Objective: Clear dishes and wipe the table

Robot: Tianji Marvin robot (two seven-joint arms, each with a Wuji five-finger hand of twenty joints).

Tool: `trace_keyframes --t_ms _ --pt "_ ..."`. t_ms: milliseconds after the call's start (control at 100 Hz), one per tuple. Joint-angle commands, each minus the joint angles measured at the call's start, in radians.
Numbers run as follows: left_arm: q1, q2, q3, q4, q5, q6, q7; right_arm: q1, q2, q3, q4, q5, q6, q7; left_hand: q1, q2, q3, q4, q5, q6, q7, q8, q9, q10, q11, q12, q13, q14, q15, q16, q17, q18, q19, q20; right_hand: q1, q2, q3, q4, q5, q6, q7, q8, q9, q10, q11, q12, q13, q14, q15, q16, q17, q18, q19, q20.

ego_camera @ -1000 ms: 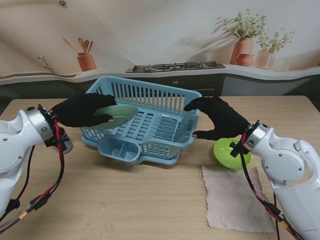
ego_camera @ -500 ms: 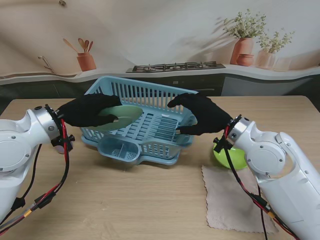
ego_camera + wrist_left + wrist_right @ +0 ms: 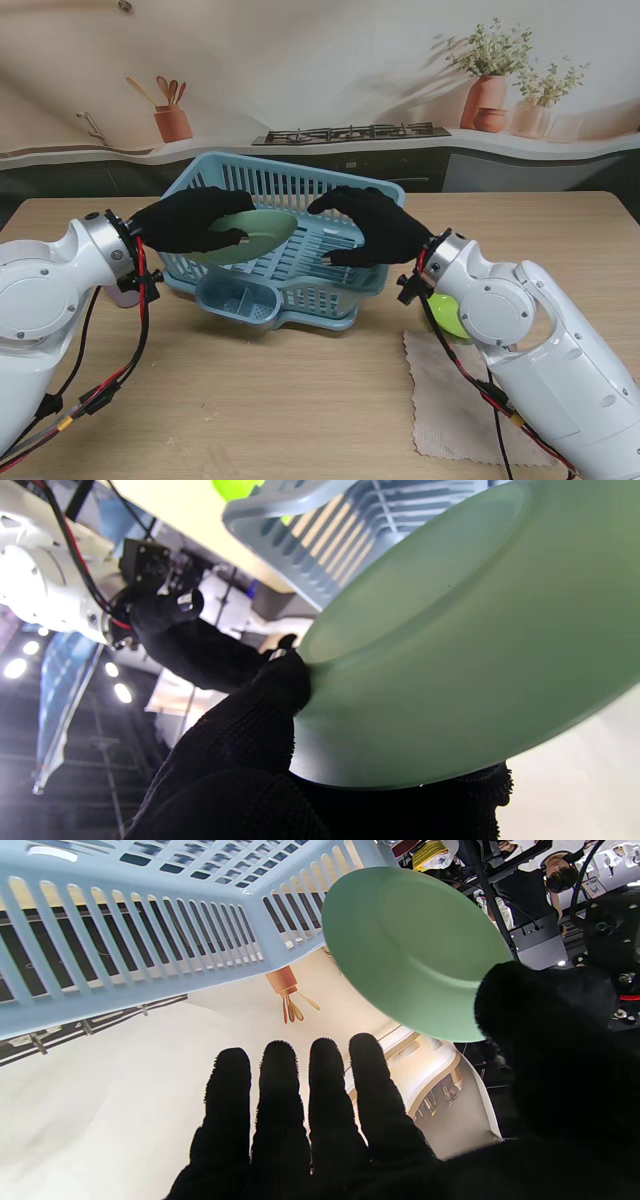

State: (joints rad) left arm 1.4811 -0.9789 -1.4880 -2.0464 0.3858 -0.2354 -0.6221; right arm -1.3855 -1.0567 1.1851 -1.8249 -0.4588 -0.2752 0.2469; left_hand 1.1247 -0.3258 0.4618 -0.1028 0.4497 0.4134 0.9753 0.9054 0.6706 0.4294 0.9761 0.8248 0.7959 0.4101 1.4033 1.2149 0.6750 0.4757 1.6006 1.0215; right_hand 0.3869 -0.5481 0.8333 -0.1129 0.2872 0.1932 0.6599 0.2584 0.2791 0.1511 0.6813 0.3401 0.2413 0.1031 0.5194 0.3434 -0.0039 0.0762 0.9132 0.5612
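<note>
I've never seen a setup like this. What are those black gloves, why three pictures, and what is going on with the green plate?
The gloves are a robot's two hands. One camera looks down from its stand; one sits on each wrist, so those pictures appear upside down. The left hand holds a pale green plate over a blue dish rack on the wooden table. The right hand hovers open over the rack, holding nothing. A lime bowl and a cloth lie to the right.

Left hand (image 3: 190, 220) fingers clamped; right hand (image 3: 368, 226) fingers spread.
</note>
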Motion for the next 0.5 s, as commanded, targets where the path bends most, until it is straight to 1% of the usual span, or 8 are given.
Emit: trace_keyframes --t_ms 0,150,170,280,490 --pt "-0.014 -0.007 0.011 -0.004 -0.008 0.012 -0.009 0.005 -0.008 -0.01 -0.002 0.0 0.002 0.008 0.133 0.052 0.134 0.113 0.035 -0.196 0.139 0.05 0.02 0.018 0.024 0.006 0.014 -0.008 0.04 -0.013 0.038 -0.038 0.123 -0.017 -0.023 -0.027 -0.017 0.011 -0.026 -0.008 -0.013 0.007 -0.042 -0.017 -0.02 -0.017 -0.036 -0.039 -0.027 -0.019 -0.018 -0.045 -0.03 -0.014" --pt "-0.03 -0.011 0.042 -0.001 -0.022 0.039 -0.003 0.011 -0.01 -0.026 0.003 0.008 0.011 0.004 0.132 0.054 0.133 0.113 0.034 -0.2 0.14 0.052 0.02 0.016 0.024 0.006 0.014 -0.009 0.04 -0.014 0.038 -0.038 0.123 -0.017 -0.022 -0.018 -0.056 0.011 -0.036 -0.008 -0.022 0.007 -0.051 -0.021 -0.027 -0.02 -0.044 -0.042 -0.044 -0.028 -0.023 -0.05 -0.042 -0.018" --pt "-0.033 -0.012 0.047 0.0 -0.024 0.041 0.001 0.011 -0.01 -0.028 0.003 0.007 0.01 0.004 0.131 0.052 0.133 0.114 0.036 -0.202 0.141 0.052 0.022 0.014 0.025 0.006 0.017 -0.014 0.04 -0.014 0.038 -0.039 0.123 -0.017 -0.023 -0.018 -0.058 0.011 -0.035 -0.008 -0.022 0.008 -0.051 -0.021 -0.027 -0.02 -0.045 -0.043 -0.045 -0.028 -0.024 -0.05 -0.043 -0.018" --pt "-0.054 -0.015 0.079 0.006 -0.036 0.065 0.007 0.009 -0.01 -0.03 0.005 0.005 0.005 0.002 0.129 0.054 0.133 0.116 0.037 -0.204 0.141 0.052 0.023 0.014 0.026 0.005 0.022 -0.015 0.039 -0.016 0.041 -0.043 0.125 -0.018 -0.021 -0.017 -0.06 0.013 -0.035 -0.009 -0.023 0.009 -0.05 -0.022 -0.026 -0.019 -0.041 -0.042 -0.047 -0.029 -0.023 -0.045 -0.045 -0.018" --pt "-0.11 -0.02 0.157 0.016 -0.074 0.131 0.003 -0.01 -0.011 -0.022 0.005 0.005 0.001 -0.005 0.129 0.054 0.133 0.118 0.036 -0.205 0.142 0.053 0.023 0.012 0.027 0.004 0.022 -0.016 0.039 -0.017 0.043 -0.046 0.126 -0.02 -0.009 -0.022 -0.043 0.016 -0.023 -0.013 -0.007 0.019 -0.039 -0.025 -0.018 -0.016 -0.024 -0.042 -0.037 -0.025 -0.003 -0.038 -0.04 -0.015"
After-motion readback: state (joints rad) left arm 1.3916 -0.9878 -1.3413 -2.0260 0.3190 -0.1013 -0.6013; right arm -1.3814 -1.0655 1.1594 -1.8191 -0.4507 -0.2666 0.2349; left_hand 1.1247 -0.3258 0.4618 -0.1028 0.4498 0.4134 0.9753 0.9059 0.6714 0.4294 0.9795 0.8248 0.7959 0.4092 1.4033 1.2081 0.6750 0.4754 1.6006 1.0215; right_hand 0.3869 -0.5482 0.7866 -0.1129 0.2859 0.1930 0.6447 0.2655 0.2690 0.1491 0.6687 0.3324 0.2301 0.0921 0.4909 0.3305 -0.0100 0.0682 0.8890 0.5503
